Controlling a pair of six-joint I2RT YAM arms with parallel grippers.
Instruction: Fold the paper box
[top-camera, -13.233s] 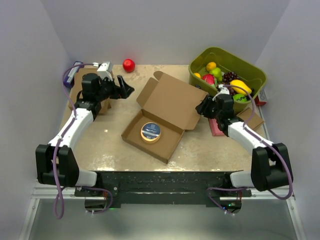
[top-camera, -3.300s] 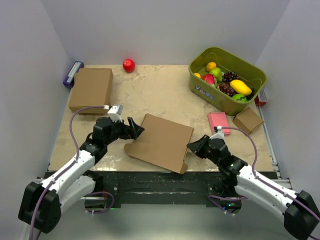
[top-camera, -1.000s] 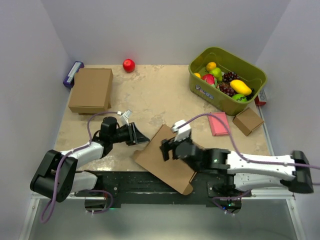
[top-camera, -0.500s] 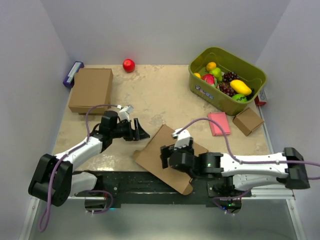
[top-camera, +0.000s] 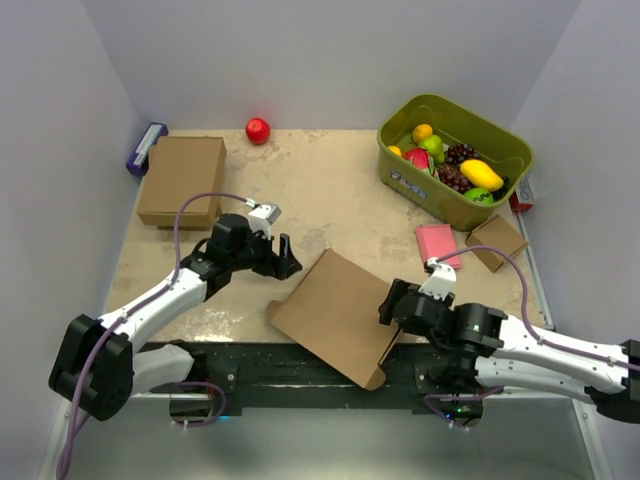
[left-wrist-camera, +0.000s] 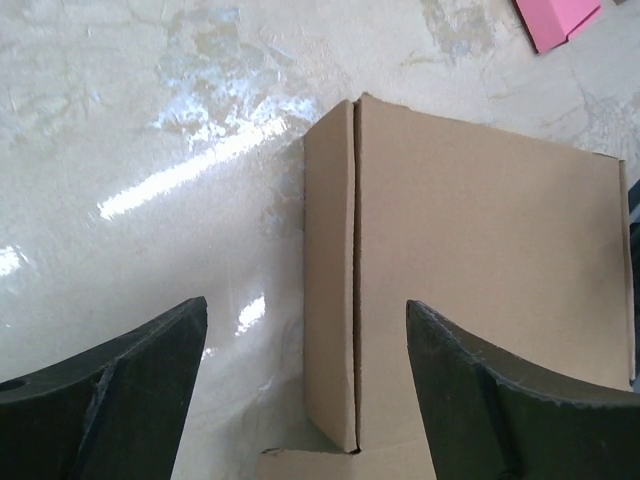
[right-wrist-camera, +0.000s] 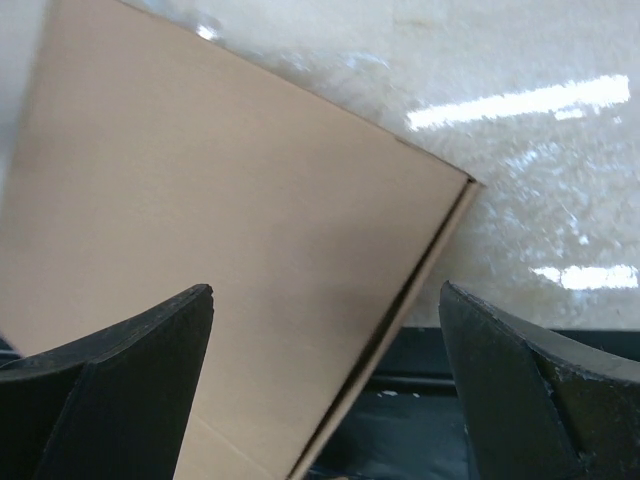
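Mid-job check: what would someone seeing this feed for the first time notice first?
The closed paper box lies skewed at the near edge of the table, one corner poking past it, flanked by the open left end effector and the open right end effector. At far right, the green bin of bright fruit draws the eye next.

The whole tabletop (top-camera: 330, 190) is taken in steeply from above and behind the arm bases (top-camera: 95, 355) by 1 fixed camera. 2 close, downward wrist views are framed by the fingers of the left pincer (left-wrist-camera: 305, 300) and the right pincer (right-wrist-camera: 325, 288). The paper box (top-camera: 335, 310) is shared by all 3 views.
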